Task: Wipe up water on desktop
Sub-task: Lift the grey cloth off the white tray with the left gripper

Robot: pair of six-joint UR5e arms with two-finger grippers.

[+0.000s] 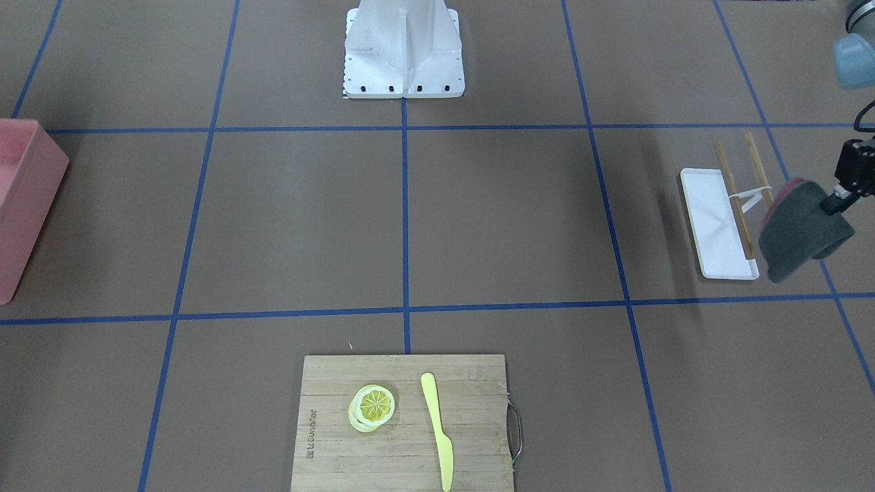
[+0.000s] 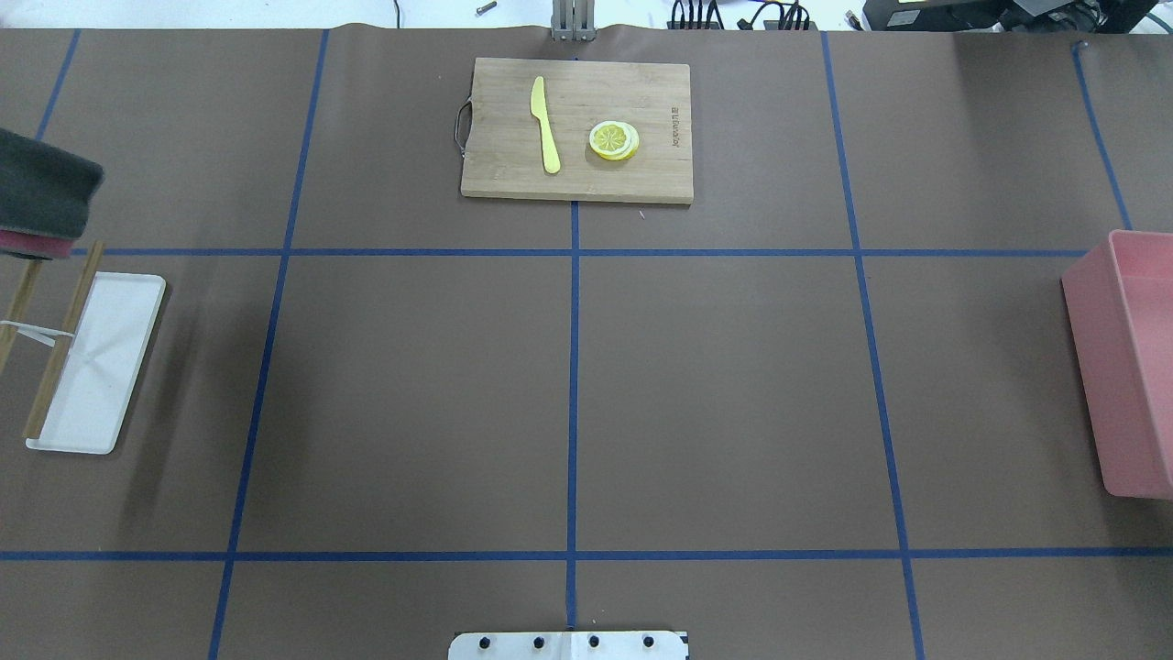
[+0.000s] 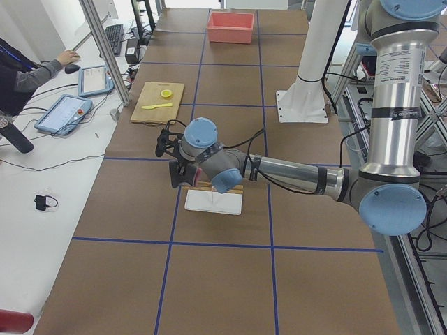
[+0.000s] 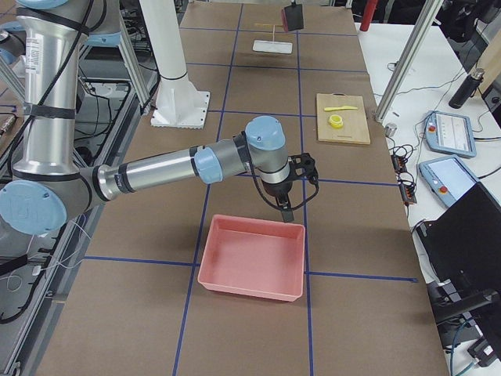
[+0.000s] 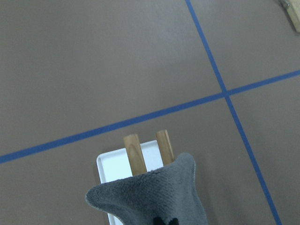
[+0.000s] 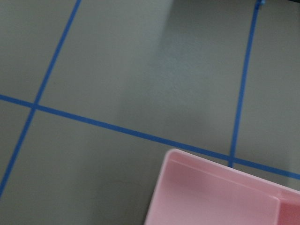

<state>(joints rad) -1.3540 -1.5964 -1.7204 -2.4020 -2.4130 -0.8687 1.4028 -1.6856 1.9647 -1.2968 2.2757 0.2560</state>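
The desktop [image 2: 715, 385] is a matte brown surface with a grid of blue tape lines. I cannot make out any water on it in these views. My left gripper [image 1: 832, 203] hangs at the table's left end, shut on a grey cloth [image 1: 800, 229] with a pink underside. The cloth [image 2: 41, 192] droops in the air just beyond the far end of the white tray [image 2: 101, 367]; in the left wrist view the cloth [image 5: 150, 197] hides the fingers. My right gripper [image 4: 286, 211] hovers by the pink bin's near rim; whether it is open or shut I cannot tell.
A wooden rack [image 2: 60, 339] stands along the white tray. A bamboo cutting board [image 2: 575, 128] with a yellow knife [image 2: 545, 124] and lemon slices [image 2: 613, 140] lies at the far middle. A pink bin [image 2: 1132, 367] sits at the right end. A person sits beside the table.
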